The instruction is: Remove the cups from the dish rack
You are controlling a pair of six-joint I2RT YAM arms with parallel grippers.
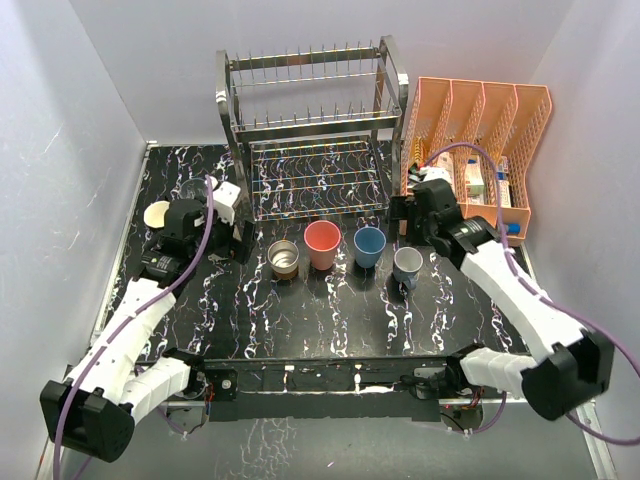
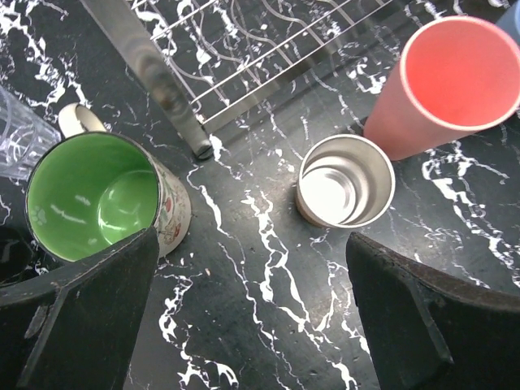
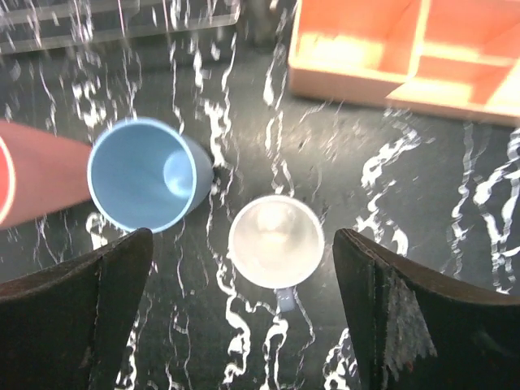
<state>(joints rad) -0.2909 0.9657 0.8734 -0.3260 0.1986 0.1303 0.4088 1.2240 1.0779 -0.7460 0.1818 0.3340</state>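
The dish rack [image 1: 312, 122] is seen with both wire tiers bare, and the unloading is judged to be finished or very nearly so. Four cups are lined up just in front of the rack on the black marbled table [image 1: 330, 320]: the metal cup [image 1: 283, 258], the salmon tumbler [image 1: 322, 243], the blue tumbler [image 1: 369, 245] and the grey handled mug [image 1: 407, 265]. All are stood upright, mouths up and apart from one another, presumably so that none can be knocked over.

Off the rack's left front foot, the green-lined mug [image 2: 97, 199] is parked beside a clear glass [image 2: 16, 134], with a cream cup [image 1: 157, 212] further left of the rack. The orange file organizer [image 1: 480, 130], right of the rack, is left alone.

The left gripper [image 2: 256, 325] is held in front of the rack's left foot, its jaws spread wide and nothing gripped. The right gripper [image 3: 244, 325] is poised over the grey mug near the rack's right front corner, likewise wide open and empty, which is judged to suit a clean retreat.
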